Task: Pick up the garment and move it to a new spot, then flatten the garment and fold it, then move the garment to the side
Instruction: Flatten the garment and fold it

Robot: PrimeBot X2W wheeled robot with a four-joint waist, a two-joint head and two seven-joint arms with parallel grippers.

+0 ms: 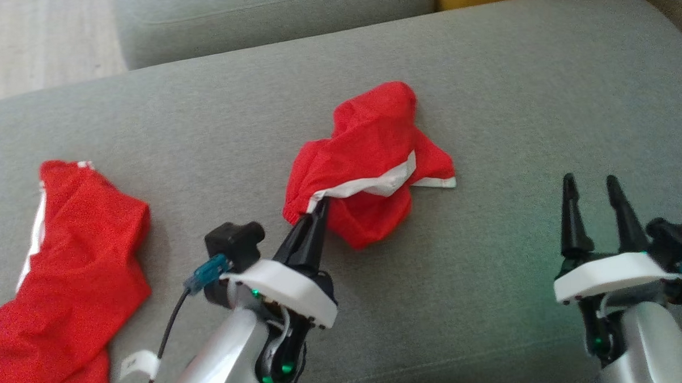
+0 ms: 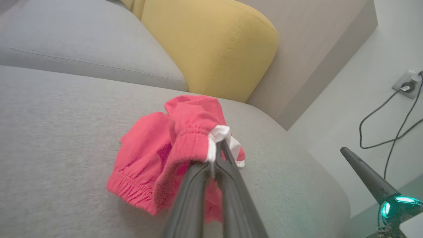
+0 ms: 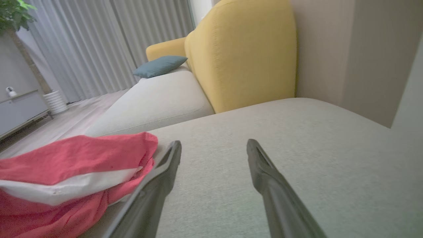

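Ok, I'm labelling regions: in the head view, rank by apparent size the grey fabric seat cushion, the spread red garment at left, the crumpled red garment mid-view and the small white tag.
1. grey fabric seat cushion
2. spread red garment, though nearer and cut off at the edge
3. crumpled red garment
4. small white tag

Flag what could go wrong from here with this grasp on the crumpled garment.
1. The left pincer pinches only the white trim at the edge of the crumpled red garment; so thin a bite might slip during lifting.
2. Lifted from one point, with the right pincer open and apart, the bunched cloth may hang twisted.
3. A second red garment lies to the left; moving that way could overlap it.
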